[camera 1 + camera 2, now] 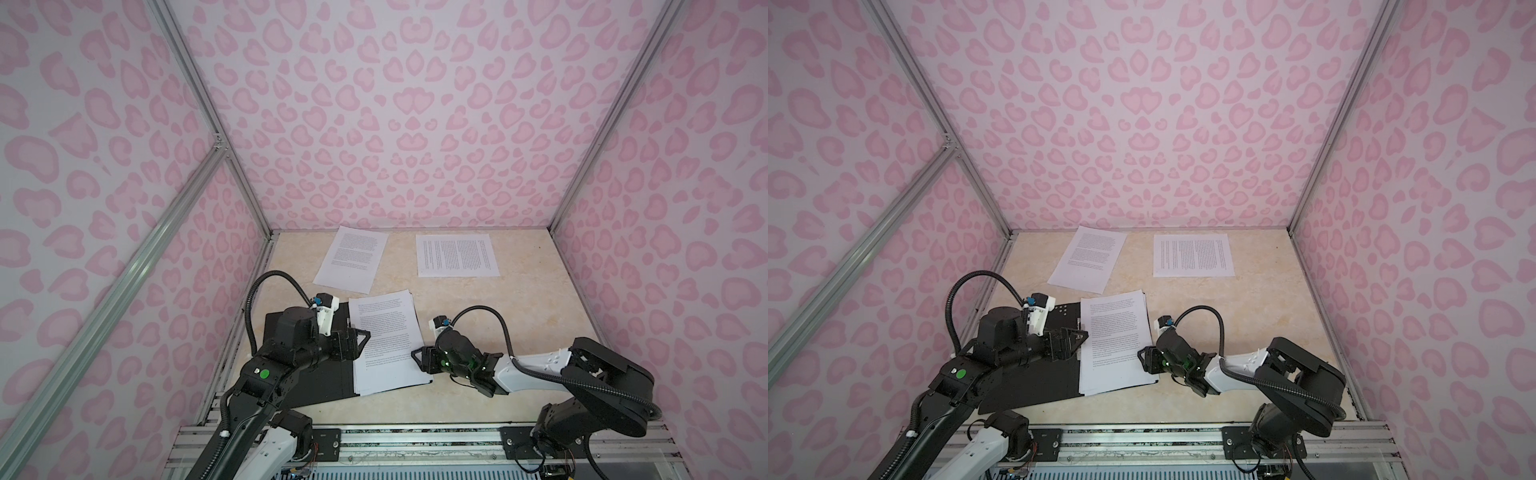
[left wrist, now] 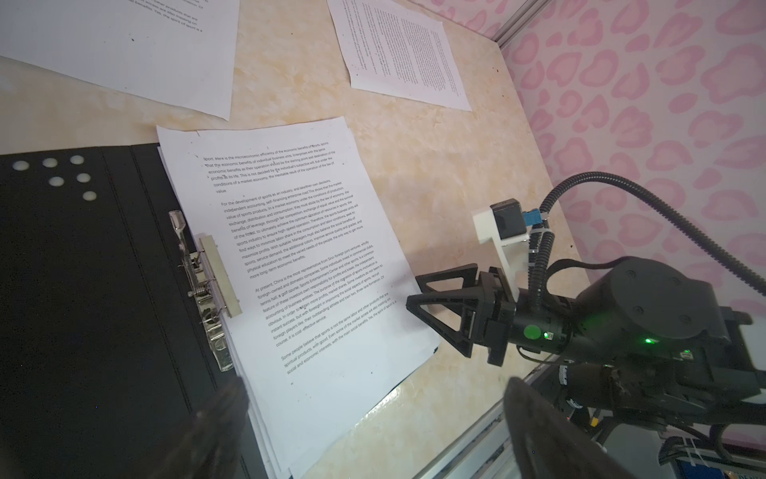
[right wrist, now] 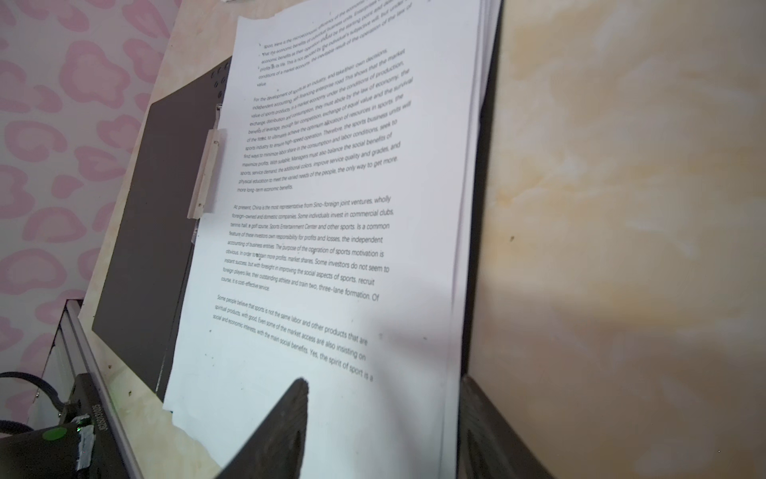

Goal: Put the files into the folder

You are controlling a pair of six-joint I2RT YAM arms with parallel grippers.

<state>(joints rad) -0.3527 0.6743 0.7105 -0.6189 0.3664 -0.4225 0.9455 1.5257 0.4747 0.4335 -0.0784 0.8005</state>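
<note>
The folder (image 1: 316, 386) (image 1: 1038, 382) lies open at the near left, black inside up. A stack of files (image 1: 386, 332) (image 1: 1117, 332) rests on its right half, beside the metal clip (image 2: 215, 278). Two more files lie flat at the back, one at the left (image 1: 353, 257) and one at the right (image 1: 457, 254). My left gripper (image 1: 360, 345) (image 2: 379, 419) hovers open over the folder's spine, at the stack's left edge, holding nothing. My right gripper (image 1: 417, 359) (image 3: 383, 390) is open at the stack's right edge: one finger over the top sheet, the other beside the edge.
Pink patterned walls (image 1: 415, 124) with aluminium posts close the table on three sides. An aluminium rail (image 1: 415, 436) runs along the front edge, where both arm bases are mounted. Bare marble tabletop (image 1: 519, 316) lies right of the stack.
</note>
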